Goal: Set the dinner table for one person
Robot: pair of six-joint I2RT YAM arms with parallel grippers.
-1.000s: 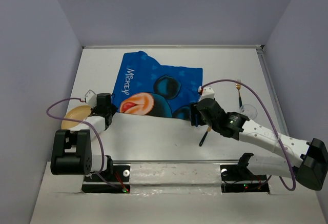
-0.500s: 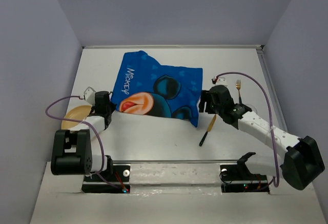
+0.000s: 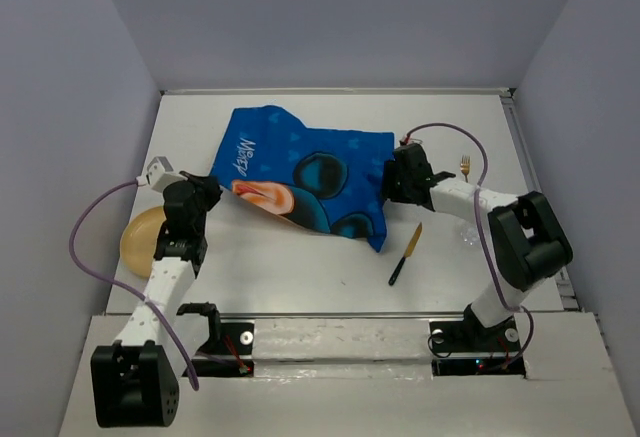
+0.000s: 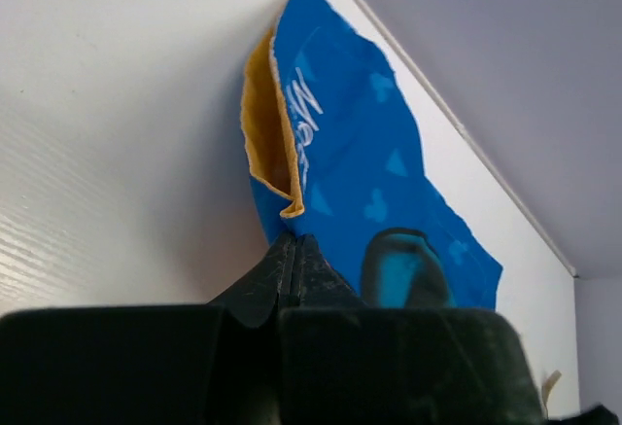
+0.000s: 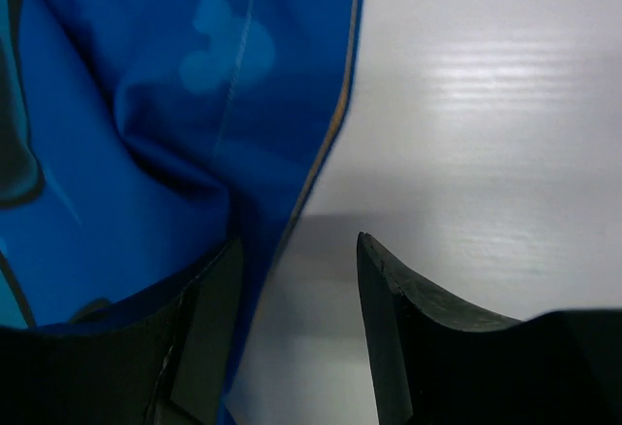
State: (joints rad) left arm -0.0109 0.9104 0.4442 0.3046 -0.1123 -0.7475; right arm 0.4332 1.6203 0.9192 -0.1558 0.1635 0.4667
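- While the left hand [image 4: 294, 242] grips the left edge of the placemat [image 3: 310, 172], the right hand [image 5: 296, 250] gapes astride its right edge: spreading step.
- Next, I'd guess: right hand clamps, both pull it flat on the worktop [image 3: 300, 277].

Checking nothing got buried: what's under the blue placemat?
Only the white table shows around the placemat, and its yellow underside shows at the folded corner pinched by the left gripper. Whatever lies beneath the rest is covered and cannot be seen.
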